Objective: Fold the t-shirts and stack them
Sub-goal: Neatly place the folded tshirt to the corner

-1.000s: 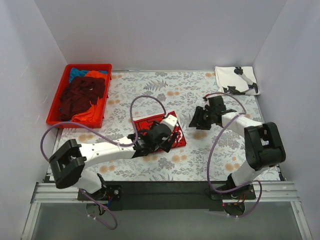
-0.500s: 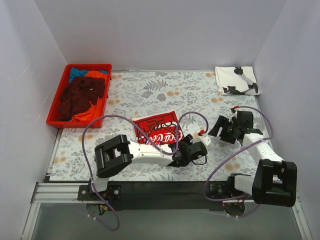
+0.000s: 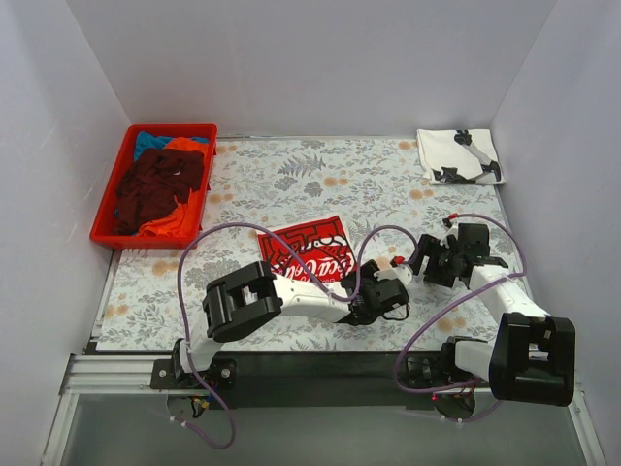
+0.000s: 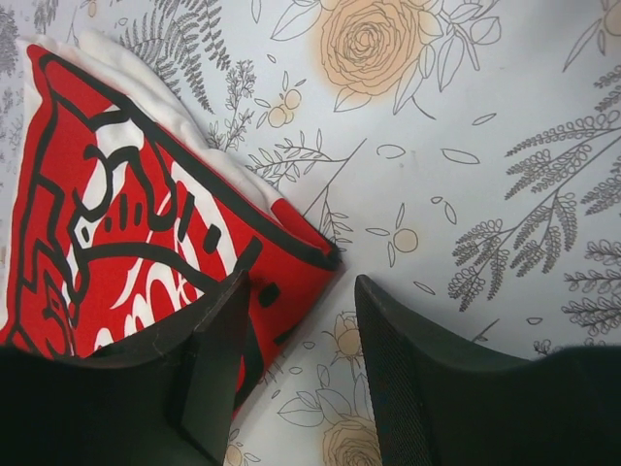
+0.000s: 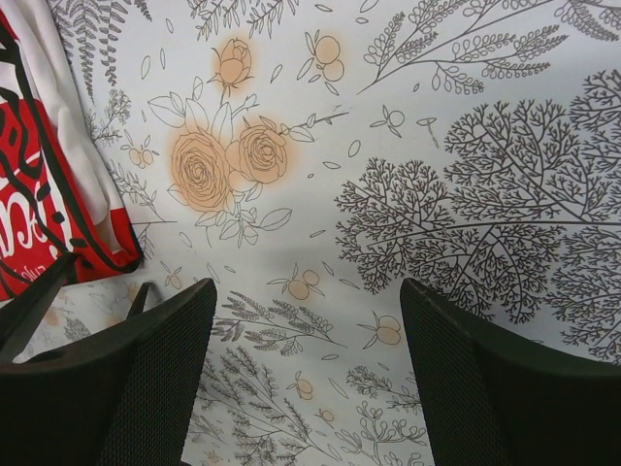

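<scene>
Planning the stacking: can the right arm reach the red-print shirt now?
Probably yes: the right arm hangs with open jaws over tablecloth beside the shirt, though the left arm crowds that corner.

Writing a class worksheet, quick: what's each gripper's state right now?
Left gripper: closing, at the red-print t-shirt's corner.
Right gripper: open, nothing between its jaws.

Shows bench [image 3: 320, 180] covered edge to edge by a pale cloth printed with grey ferns and orange roses. Carries three things, well apart. Far left corner: red crate [image 3: 146, 242], long side running along the left edge. Far right corner: folded white tee with black print [image 3: 459, 155], flat. Near the middle: folded Coca-Cola tee [image 3: 309, 248], red print up, turned at an angle, flat on the cloth.
</scene>
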`<action>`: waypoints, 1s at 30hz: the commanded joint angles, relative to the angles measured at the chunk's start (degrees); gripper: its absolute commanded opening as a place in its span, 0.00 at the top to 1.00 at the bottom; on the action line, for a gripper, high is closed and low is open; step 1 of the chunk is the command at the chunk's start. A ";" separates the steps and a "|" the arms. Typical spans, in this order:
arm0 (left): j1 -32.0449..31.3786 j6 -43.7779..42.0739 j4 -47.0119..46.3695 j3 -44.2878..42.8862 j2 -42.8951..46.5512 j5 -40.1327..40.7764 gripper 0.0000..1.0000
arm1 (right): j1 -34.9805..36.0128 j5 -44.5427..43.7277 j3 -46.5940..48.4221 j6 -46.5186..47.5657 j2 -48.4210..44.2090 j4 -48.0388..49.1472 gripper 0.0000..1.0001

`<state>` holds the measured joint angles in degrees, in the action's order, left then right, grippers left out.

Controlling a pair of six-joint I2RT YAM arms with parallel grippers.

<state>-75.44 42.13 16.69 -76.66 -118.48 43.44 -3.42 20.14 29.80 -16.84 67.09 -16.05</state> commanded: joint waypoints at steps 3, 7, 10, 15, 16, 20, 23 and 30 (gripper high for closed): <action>0.12 -2.67 0.10 -1.65 -2.02 4.37 0.56 | -0.36 2.79 -0.88 1.20 -1.08 2.52 0.18; 0.12 -2.32 0.10 -1.47 -2.64 4.81 0.72 | -0.36 3.67 -1.59 0.50 -3.19 3.66 0.18; 0.12 -1.53 0.10 -1.47 -2.29 5.25 0.91 | -0.36 5.43 -2.46 -0.29 -3.63 5.06 0.18; 0.12 2.41 0.01 0.54 2.27 5.26 1.00 | -0.36 9.90 -4.66 -3.28 -3.02 9.97 0.18; 0.12 3.30 0.01 1.16 3.59 4.82 1.00 | -0.27 11.48 -5.10 -4.24 -2.32 11.47 0.18; 0.20 7.17 -0.08 3.62 8.60 1.57 1.00 | -0.27 18.52 -8.61 -11.17 0.67 21.92 0.17; 0.20 9.11 -0.08 5.20 11.59 0.59 1.00 | 0.43 22.30 -10.99 -15.75 4.35 30.10 0.14; 0.20 9.99 -0.16 7.23 15.38 0.59 1.00 | 6.84 21.35 -13.28 -30.95 10.86 46.80 0.14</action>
<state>-75.33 50.26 17.15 -70.06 -106.94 43.92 1.06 41.32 17.87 -39.59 76.38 19.94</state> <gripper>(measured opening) 0.029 0.859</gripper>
